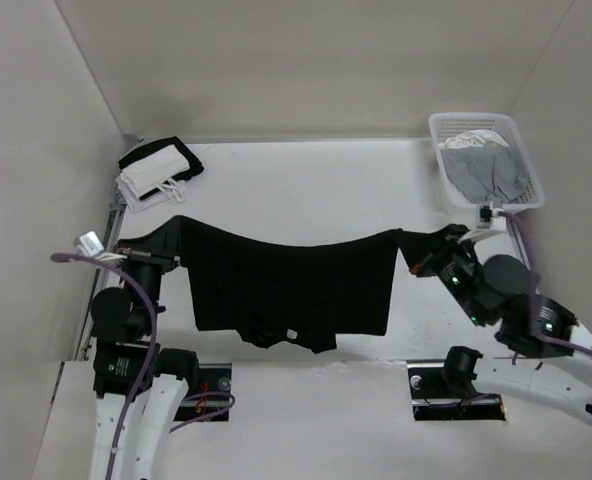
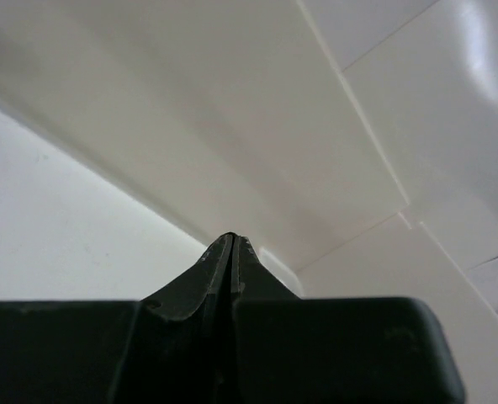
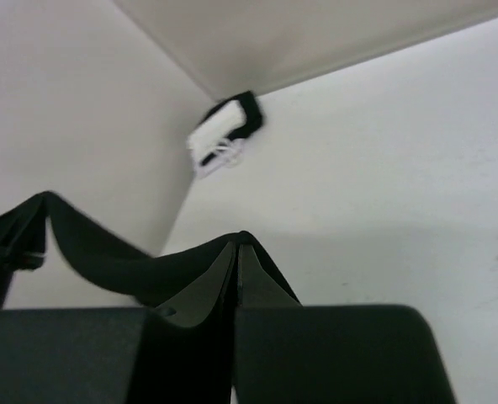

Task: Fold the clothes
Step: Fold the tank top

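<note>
The clothes (image 1: 291, 285), a plain black garment, hang spread out above the table between my two grippers, the top edge sagging in the middle and the hem dangling near the front. My left gripper (image 1: 168, 237) is shut on its left top corner; in the left wrist view the jaws (image 2: 230, 240) are pressed together and the fabric is hidden there. My right gripper (image 1: 416, 247) is shut on the right top corner. In the right wrist view the black cloth (image 3: 98, 252) drapes over the closed gripper tips (image 3: 238, 241) and stretches off to the left.
A folded black-and-white stack (image 1: 158, 170) lies in the far left corner of the table, also visible as a stack (image 3: 224, 130) in the right wrist view. A white basket (image 1: 504, 122) holding grey and white garments stands at the far right. Walls enclose the table on three sides.
</note>
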